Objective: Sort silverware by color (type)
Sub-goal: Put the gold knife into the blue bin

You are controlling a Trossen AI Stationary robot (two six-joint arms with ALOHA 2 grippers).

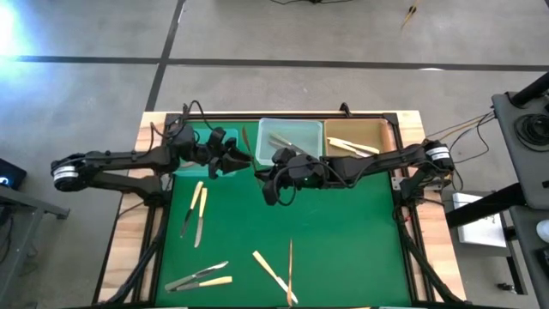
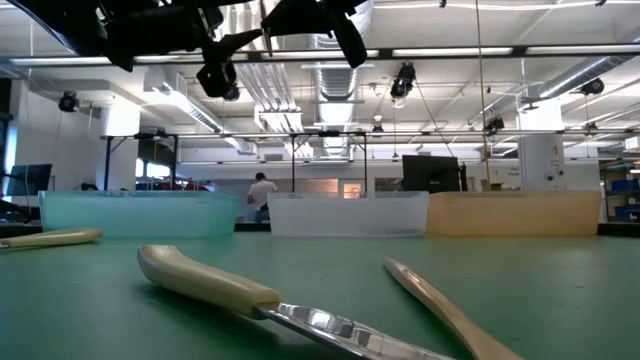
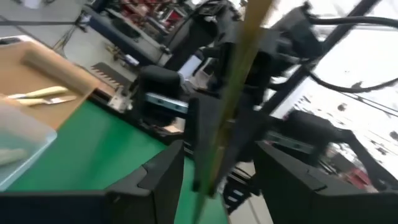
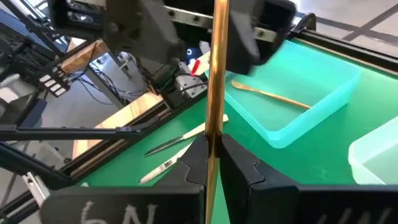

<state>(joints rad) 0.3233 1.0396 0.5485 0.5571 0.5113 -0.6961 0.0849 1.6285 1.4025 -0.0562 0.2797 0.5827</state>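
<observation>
Green matting covered the table, three trays along its 12 o'clock edge and loose silverware scattered toward 6 and 8 o'clock. The step in hand looked like a handover. The right gripper, near the mat's centre, was clamped on a golden-bronze piece standing straight up from its fingertips. The left gripper, at about 10 o'clock from it, had fingers apart either side of that piece. Next, the left should close before the right lets go, then carry toward the teal tray at 11 o'clock, which held a similar piece.
</observation>
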